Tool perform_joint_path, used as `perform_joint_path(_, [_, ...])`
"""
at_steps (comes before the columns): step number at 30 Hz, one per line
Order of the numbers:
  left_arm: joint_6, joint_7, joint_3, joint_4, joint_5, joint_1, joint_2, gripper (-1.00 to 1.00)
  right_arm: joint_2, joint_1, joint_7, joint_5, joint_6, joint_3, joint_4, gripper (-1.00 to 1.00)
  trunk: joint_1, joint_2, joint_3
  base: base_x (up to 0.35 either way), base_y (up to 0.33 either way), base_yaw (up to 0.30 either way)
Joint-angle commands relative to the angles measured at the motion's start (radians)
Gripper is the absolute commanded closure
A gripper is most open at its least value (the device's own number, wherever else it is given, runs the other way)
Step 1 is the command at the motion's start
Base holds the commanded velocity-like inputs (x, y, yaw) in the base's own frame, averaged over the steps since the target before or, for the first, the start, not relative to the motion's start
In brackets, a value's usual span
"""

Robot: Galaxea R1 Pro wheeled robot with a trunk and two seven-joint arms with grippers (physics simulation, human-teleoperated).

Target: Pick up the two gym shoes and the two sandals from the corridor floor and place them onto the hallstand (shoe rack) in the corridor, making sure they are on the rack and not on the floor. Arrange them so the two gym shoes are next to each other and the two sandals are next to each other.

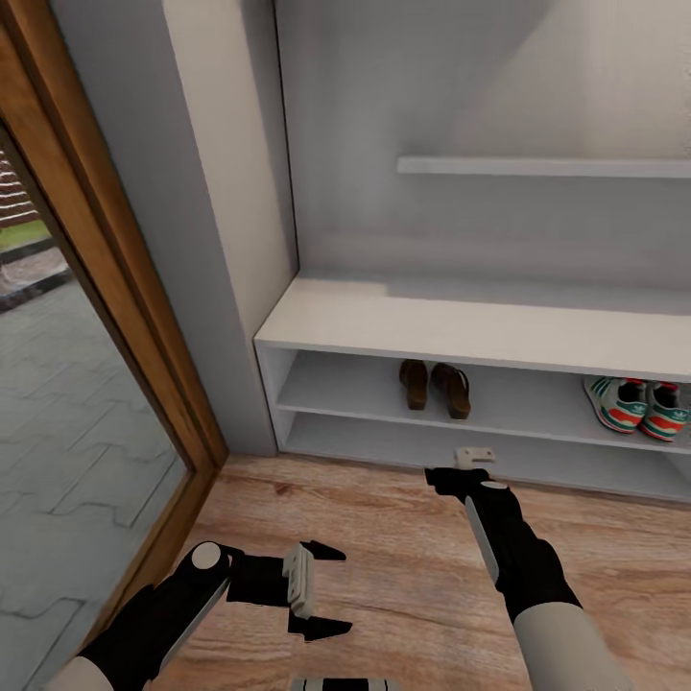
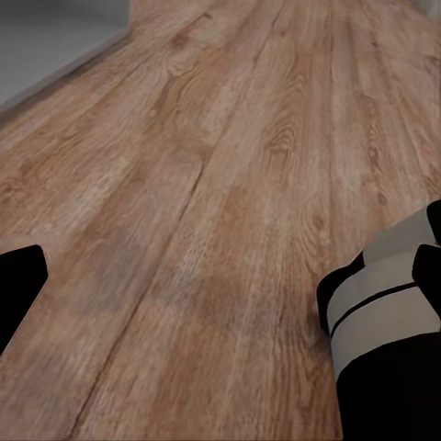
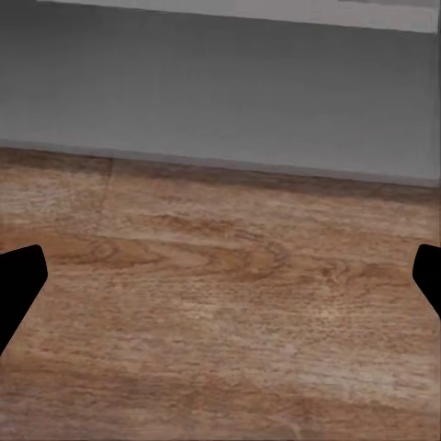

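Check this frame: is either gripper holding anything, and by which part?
Nothing is held: the left gripper and the right gripper are both open over bare floor.

A wood-framed glass door [image 1: 144, 317] is standing at the left of the head view, its brown frame running down to the floor. Grey paving stones [image 1: 67, 461] are showing through the glass, with a strip of grass [image 1: 21, 233] lying beyond them. A cream wall [image 1: 216, 182] is rising just beside the frame.

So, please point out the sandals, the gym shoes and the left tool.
sandals [image 1: 434, 386]: head view, between the pair.
gym shoes [image 1: 637, 405]: head view, left shoe's side.
left tool [image 1: 321, 590]: head view, between its open fingertips.
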Motion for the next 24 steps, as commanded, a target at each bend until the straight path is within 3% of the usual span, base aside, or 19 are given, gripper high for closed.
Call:
perform_joint_path(1, [-0.002, 0.002, -0.003, 0.000, 0.005, -0.001, 0.001, -1.00, 0.001, 0.000, 0.002, 0.008, 0.006, -0.002, 0.002, -1.00, -0.001, 0.000, 0.003, 0.000, 0.000, 0.000])
perform_joint_path(12, [-0.002, 0.011, -0.004, 0.006, 0.007, -0.001, 0.001, -1.00, 0.001, 0.000, 0.003, 0.002, 0.005, -0.002, 0.097, -1.00, -0.006, 0.003, 0.046, 0.000, 0.000, 0.000])
perform_joint_path(17, [0.000, 0.055, -0.004, 0.074, 0.006, -0.001, 0.001, -1.00, 0.000, 0.001, 0.002, 0.002, -0.003, -0.003, 0.229, -1.00, -0.008, 0.004, 0.065, 0.000, 0.000, 0.000])
perform_joint_path(20, [0.000, 0.097, -0.003, 0.177, 0.006, -0.001, 0.001, -1.00, 0.000, 0.001, 0.002, 0.003, -0.110, -0.003, 0.392, -1.00, -0.009, 0.004, 0.077, 0.000, 0.000, 0.000])
perform_joint_path(22, [0.000, 0.118, -0.002, 0.210, 0.006, -0.001, 0.001, -1.00, -0.001, 0.001, 0.002, 0.003, -0.155, -0.003, 0.443, -1.00, -0.010, 0.005, 0.084, 0.000, 0.000, 0.000])
perform_joint_path(24, [0.000, 0.204, -0.002, 0.283, 0.011, -0.001, 0.000, -1.00, -0.004, 0.001, 0.002, 0.005, -0.286, -0.003, 0.595, -1.00, -0.011, 0.005, 0.092, 0.000, 0.000, 0.000])
